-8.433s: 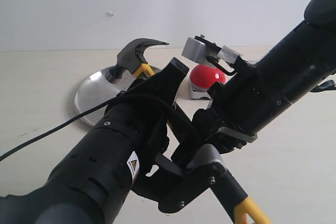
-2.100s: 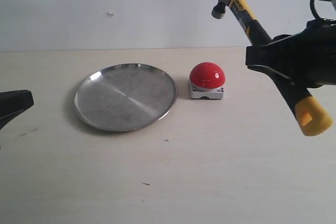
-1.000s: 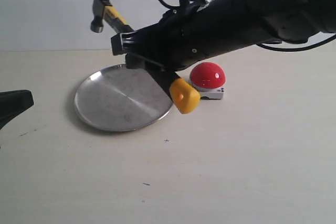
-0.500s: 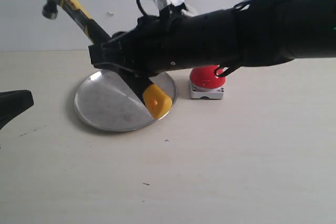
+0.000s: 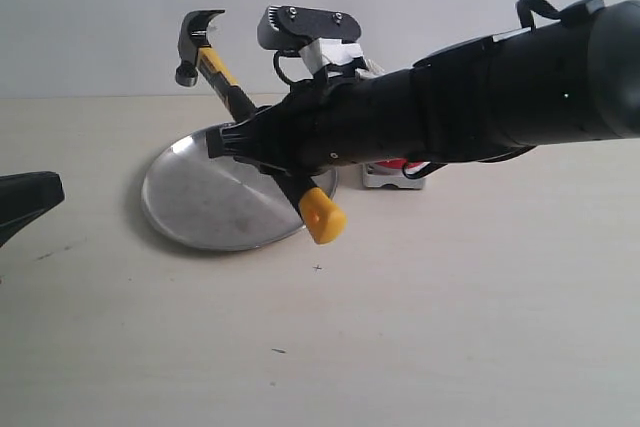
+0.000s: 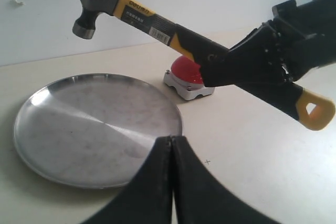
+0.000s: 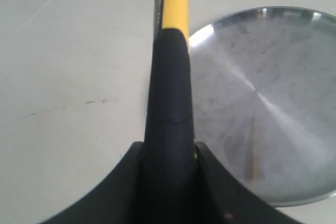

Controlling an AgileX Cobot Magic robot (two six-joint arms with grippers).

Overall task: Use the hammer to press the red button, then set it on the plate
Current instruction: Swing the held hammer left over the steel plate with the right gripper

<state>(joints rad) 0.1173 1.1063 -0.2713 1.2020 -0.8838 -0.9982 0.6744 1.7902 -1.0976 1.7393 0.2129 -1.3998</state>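
Grips hammer (image 5: 228, 82) mid-handle in clamped right gripper (image 5: 250, 139), head upper left, yellow end lower right, raised above plate (image 5: 190, 202) at centre-left, with left gripper (image 6: 171, 153) pressed together.

You've got a pale beige worktop (image 5: 450, 327) with a few tiny dark specks (image 5: 317, 268) on it. Behind it you'll see a plain white wall (image 5: 90, 17) with one little mark (image 6: 17, 2) on it.
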